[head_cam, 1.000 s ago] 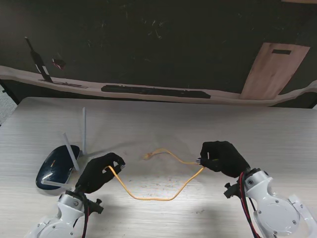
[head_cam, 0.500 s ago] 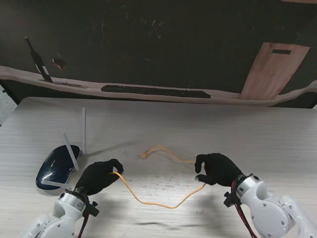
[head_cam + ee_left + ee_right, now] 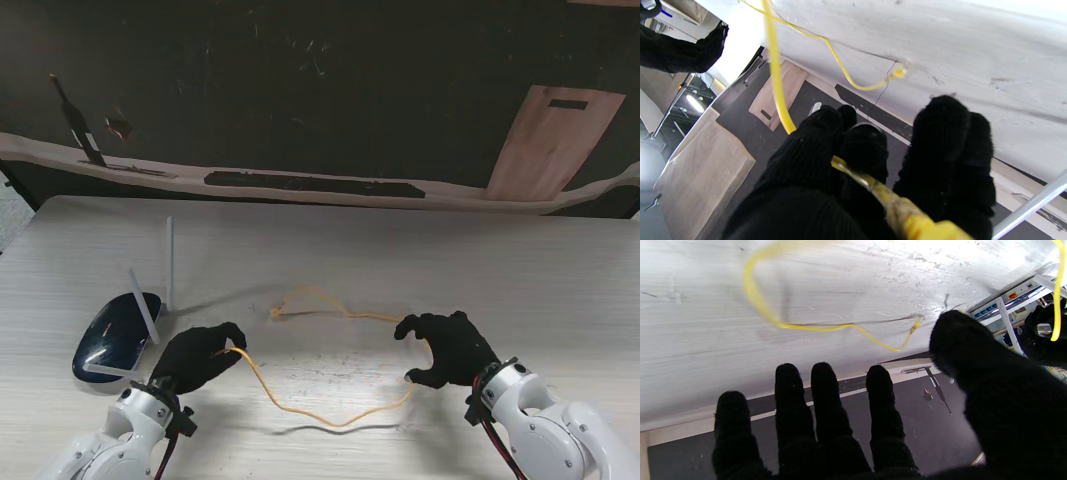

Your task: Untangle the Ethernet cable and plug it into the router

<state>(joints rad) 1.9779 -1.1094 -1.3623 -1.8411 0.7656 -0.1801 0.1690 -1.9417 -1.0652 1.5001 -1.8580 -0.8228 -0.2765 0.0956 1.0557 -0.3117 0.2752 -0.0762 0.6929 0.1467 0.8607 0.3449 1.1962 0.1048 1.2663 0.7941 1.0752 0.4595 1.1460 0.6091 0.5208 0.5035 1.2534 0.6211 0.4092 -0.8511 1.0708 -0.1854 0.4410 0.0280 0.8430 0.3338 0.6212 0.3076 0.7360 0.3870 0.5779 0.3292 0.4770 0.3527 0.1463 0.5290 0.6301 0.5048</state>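
On the table, left hand (image 3: 200,357) pinched one plug end of the yellow Ethernet cable (image 3: 300,410); right hand (image 3: 448,347) hung spread, empty. Untangling looked done; next, carry plug to router (image 3: 115,335) ports.

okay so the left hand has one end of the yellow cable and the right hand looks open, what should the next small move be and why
Probably bring the left hand toward the router. It is shut on the cable near a plug end, visible in its wrist view, and the router sits just to its left. The right hand is open, and the slack seems to lie in loose curves, apparently unknotted.
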